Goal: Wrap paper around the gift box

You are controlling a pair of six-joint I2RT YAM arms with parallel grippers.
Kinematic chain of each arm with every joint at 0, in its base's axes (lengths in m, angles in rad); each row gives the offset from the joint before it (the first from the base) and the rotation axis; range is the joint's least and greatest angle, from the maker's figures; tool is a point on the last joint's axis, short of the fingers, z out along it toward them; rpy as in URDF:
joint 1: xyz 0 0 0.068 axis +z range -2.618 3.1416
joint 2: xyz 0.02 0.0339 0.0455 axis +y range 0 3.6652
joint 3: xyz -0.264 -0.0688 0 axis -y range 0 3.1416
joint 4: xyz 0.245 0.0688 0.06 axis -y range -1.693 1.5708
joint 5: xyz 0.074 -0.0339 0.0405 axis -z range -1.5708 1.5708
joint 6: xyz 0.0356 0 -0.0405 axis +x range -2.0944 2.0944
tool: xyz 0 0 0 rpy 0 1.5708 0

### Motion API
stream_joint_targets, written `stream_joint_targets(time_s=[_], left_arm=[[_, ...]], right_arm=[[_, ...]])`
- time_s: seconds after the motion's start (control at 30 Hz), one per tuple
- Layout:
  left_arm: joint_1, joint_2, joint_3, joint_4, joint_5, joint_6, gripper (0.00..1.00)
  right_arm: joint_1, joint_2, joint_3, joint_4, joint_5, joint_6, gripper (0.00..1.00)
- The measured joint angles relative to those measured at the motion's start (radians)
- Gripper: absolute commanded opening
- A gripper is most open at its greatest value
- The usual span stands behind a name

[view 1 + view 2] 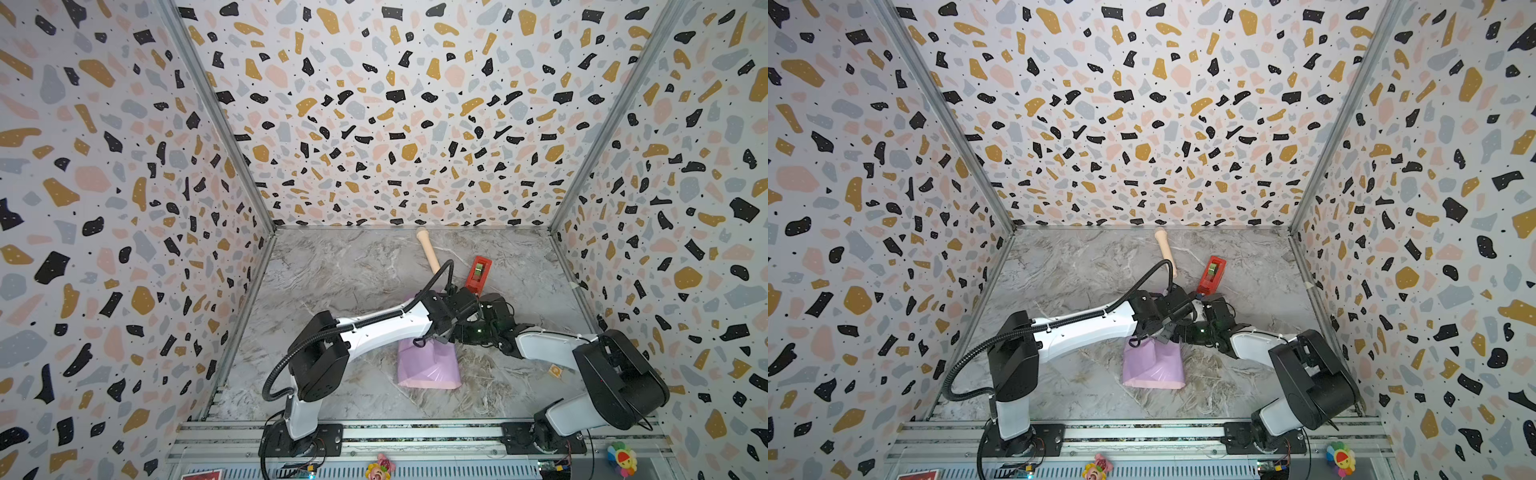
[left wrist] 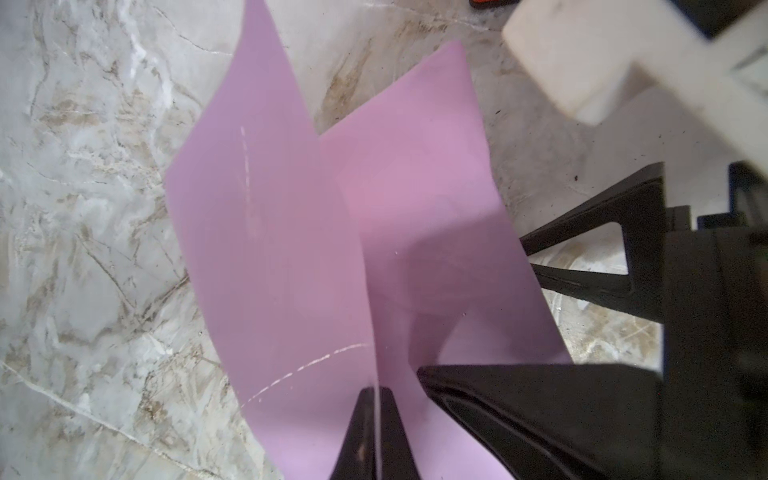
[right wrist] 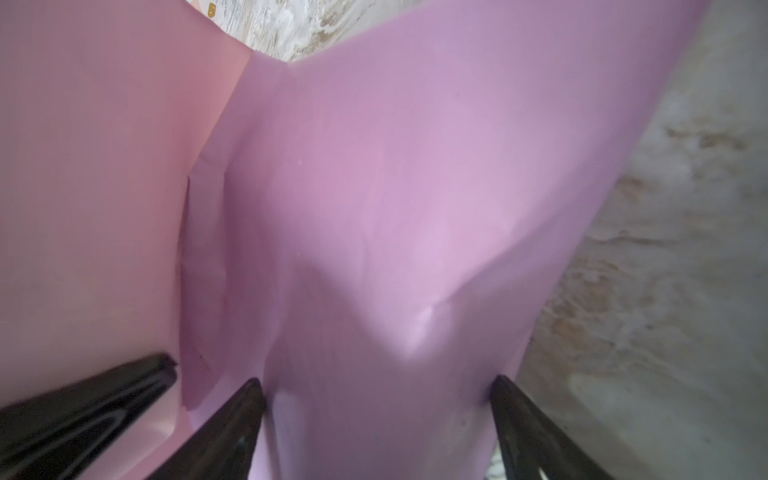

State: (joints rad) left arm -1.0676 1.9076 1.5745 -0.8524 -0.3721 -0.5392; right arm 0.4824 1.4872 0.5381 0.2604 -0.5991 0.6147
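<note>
The paper (image 1: 428,365) (image 1: 1152,368) lies mid-table, lilac side out, its pink face showing at the near edge. Both arms meet over its far end. In the left wrist view my left gripper (image 2: 376,392) is shut on a raised edge of the paper (image 2: 270,249), which stands like a fin between the fingers. In the right wrist view my right gripper (image 3: 378,384) is spread wide, each fingertip pressed against a side of a paper-covered bulk (image 3: 374,187) with a hard corner bulging through. The gift box itself is hidden under the paper.
A beige toy microphone (image 1: 428,253) lies near the back wall. A red tape dispenser (image 1: 478,272) stands just behind the two wrists. A small tan tag (image 1: 555,370) rests on the marble table right of the paper. Patterned walls close in three sides.
</note>
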Motion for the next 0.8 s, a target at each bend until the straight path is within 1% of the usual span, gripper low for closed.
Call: stream_joint_targets(time_s=[0.3,0.8], left_arm=[[0.013,-0.006,-0.045,0.065,0.058,0.0,0.0],[0.041,-0.095,-0.135,0.191,0.146,-0.026,0.0]], right_arm=[[-0.001,0.002,-0.006,0.014,-0.003,0.006,0.84],[-0.005,0.023,-0.018,0.056,-0.03,0.011,0.84]])
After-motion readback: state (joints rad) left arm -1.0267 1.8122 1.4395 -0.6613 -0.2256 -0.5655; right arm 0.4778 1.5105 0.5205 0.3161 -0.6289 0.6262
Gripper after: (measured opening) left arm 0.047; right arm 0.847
